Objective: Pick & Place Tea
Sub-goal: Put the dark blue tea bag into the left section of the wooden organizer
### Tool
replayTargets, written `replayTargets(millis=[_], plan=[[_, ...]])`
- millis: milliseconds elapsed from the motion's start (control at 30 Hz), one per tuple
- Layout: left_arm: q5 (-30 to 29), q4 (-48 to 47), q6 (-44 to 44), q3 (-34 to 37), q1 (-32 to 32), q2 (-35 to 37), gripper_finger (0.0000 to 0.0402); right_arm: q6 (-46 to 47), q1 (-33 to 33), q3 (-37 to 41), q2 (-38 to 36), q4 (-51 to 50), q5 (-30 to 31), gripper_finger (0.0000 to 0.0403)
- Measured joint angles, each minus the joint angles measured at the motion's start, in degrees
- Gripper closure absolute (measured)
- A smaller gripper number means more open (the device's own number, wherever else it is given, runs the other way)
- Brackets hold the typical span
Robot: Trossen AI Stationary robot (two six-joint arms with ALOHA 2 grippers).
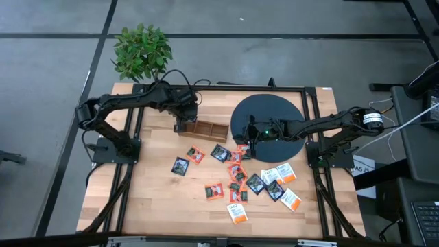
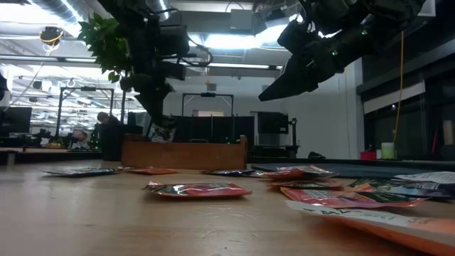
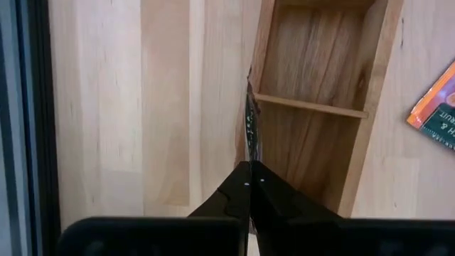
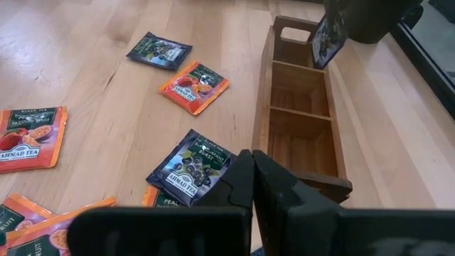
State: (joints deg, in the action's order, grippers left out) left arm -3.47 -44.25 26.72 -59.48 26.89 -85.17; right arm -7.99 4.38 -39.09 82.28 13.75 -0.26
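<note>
My left gripper (image 1: pixel 182 124) is shut on a dark tea sachet (image 4: pixel 328 39) and hovers over the end compartment of the long wooden tray (image 1: pixel 206 130) nearest the table's left side. In the left wrist view the sachet (image 3: pixel 249 121) shows edge-on over that compartment (image 3: pixel 313 57). My right gripper (image 4: pixel 252 167) is shut and empty. It hangs in the air (image 2: pixel 281 85) at the black disc's (image 1: pixel 264 108) edge, just past the tray's right end. Several other sachets (image 1: pixel 236 175), dark, orange and white, lie flat on the table. My left gripper pinches the dark sachet between its two fingertips (image 3: pixel 242 178) at its upper edge (image 3: pixel 250 153), coming from above and pointing down. The sachet hangs upright below the fingers, lifted clear, its lower part (image 4: pixel 325 53) above the tray's end compartment.
The tray's (image 4: pixel 302 121) compartments look bare. A dark sachet (image 4: pixel 188 167) and an orange one (image 4: pixel 193 87) lie close beside the tray's near side. A potted plant (image 1: pixel 140 51) stands at the far left corner. Bare wood (image 1: pixel 151 199) stretches toward the near left.
</note>
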Motion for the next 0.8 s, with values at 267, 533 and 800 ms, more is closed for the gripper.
replayTargets(millis=[267, 533, 800], plan=[[0.2, 1.5, 0.0, 0.0, 0.0, 0.0, 0.04, 0.0, 0.0, 0.0, 0.0, -0.2, 0.0, 0.0394], [0.6, 2.6, -0.7, 0.0, 0.0, 0.0, 0.04, 0.0, 0.0, 0.0, 0.0, -1.5, 0.0, 0.0394], [0.6, 2.5, -0.8, 0.0, 0.0, 0.0, 0.04, 0.0, 0.0, 0.0, 0.0, -1.6, 0.0, 0.0394]])
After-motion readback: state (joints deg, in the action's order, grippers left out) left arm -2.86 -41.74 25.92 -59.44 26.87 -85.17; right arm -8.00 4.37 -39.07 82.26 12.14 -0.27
